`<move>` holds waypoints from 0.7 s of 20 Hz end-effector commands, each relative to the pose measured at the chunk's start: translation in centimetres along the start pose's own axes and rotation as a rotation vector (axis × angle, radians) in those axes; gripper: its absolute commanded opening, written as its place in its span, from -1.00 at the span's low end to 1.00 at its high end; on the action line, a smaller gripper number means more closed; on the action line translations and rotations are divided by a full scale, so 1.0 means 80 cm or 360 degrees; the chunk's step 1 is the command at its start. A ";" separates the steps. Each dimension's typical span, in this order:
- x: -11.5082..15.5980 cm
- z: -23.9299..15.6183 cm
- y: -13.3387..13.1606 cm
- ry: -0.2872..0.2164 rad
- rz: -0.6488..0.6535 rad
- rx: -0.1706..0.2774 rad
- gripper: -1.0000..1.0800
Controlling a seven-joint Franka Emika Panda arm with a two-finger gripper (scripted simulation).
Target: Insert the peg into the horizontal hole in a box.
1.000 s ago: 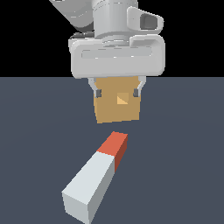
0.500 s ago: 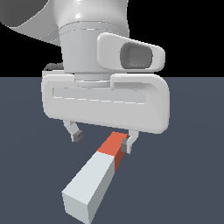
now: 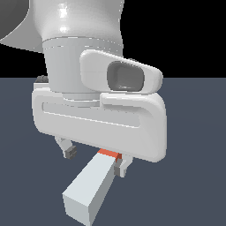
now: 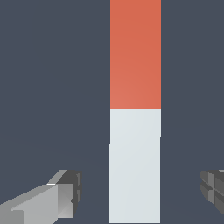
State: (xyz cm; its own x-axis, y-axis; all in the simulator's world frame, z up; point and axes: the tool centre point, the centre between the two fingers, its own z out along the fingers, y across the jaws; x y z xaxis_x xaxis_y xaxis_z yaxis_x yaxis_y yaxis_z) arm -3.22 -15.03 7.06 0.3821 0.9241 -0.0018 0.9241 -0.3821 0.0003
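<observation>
The peg (image 3: 89,187) lies flat on the dark floor, its pale grey end toward the camera. Only a sliver of its red-orange end (image 3: 108,153) shows under the hand. My gripper (image 3: 95,160) hangs low over the peg and is open, one fingertip (image 3: 69,152) on each side of the bar. In the wrist view the peg (image 4: 134,131) runs between the fingers (image 4: 65,192), and the gripper (image 4: 140,190) straddles the pale part with gaps on both sides. The box and the hole are hidden behind the hand.
The white hand housing (image 3: 99,121) with its wrist camera fills the middle of the exterior view. The dark blue-grey floor (image 3: 194,176) extends all around the peg.
The hand has come down and toward the camera, growing in the exterior view. It now covers the box, and the open fingers have dropped to either side of the peg.
</observation>
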 end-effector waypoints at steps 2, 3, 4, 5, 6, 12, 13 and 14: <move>0.000 0.012 -0.001 0.0000 0.0002 0.0001 0.92; -0.001 0.018 -0.001 0.0001 0.0003 0.0001 0.92; -0.001 0.024 -0.001 0.0001 0.0004 0.0001 0.92; -0.001 0.031 -0.002 0.0001 0.0005 0.0001 0.92; -0.001 0.038 -0.002 0.0002 0.0006 0.0001 0.92; -0.001 0.060 -0.001 0.0002 0.0008 0.0001 0.92; -0.001 0.061 -0.001 0.0002 0.0008 0.0001 0.92; -0.001 0.062 -0.001 0.0002 0.0008 0.0001 0.92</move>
State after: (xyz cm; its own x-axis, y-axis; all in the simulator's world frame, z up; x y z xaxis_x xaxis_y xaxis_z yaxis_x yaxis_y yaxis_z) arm -3.41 -15.08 2.24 0.3868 0.9221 -0.0007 0.9221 -0.3868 -0.0017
